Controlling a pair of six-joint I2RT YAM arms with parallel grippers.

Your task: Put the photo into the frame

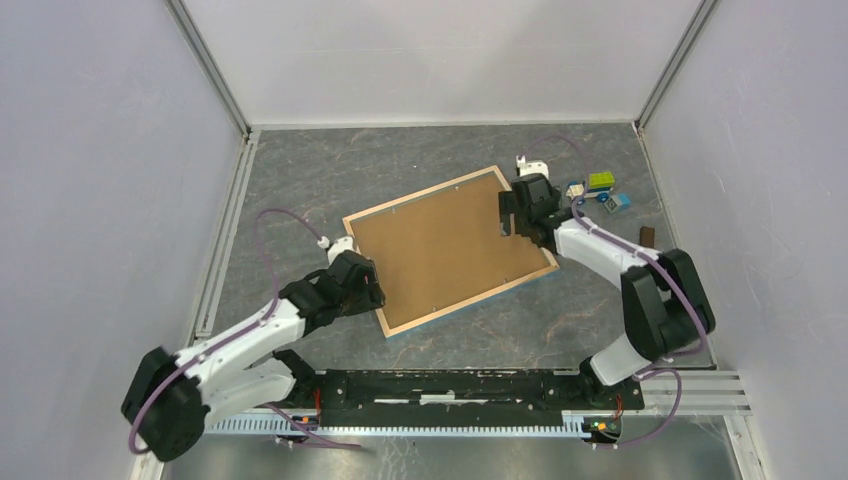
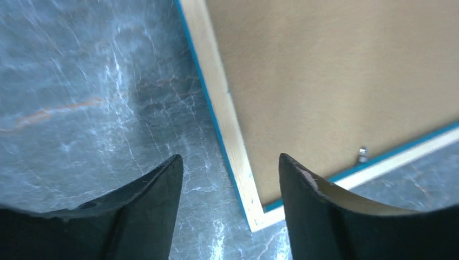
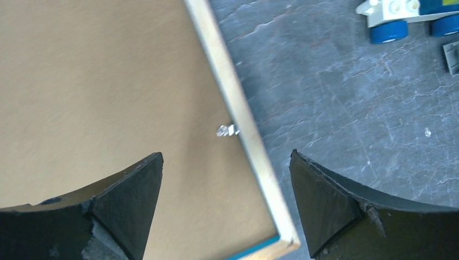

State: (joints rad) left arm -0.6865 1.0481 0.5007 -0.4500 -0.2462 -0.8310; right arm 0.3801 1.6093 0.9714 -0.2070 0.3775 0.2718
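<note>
The frame [image 1: 420,192] lies face down and slanted in the middle of the table, its light wood rim up and a blue edge showing. A brown backing sheet [image 1: 445,250] fills it. The photo is hidden. My left gripper [image 1: 370,290] is open over the frame's near left corner; in the left wrist view the rim [image 2: 219,97] runs between the spread fingers of that gripper [image 2: 230,157]. My right gripper [image 1: 512,215] is open over the right side; its wrist view shows the gripper [image 3: 226,153] astride the rim [image 3: 227,86], with nothing gripped.
Small toy bricks [image 1: 598,190] and a dark flat piece [image 1: 646,237] lie to the right of the frame; the bricks [image 3: 389,19] also show in the right wrist view. Metal tabs [image 3: 227,130] [image 2: 362,154] stick out over the backing at the rim. White walls enclose the table.
</note>
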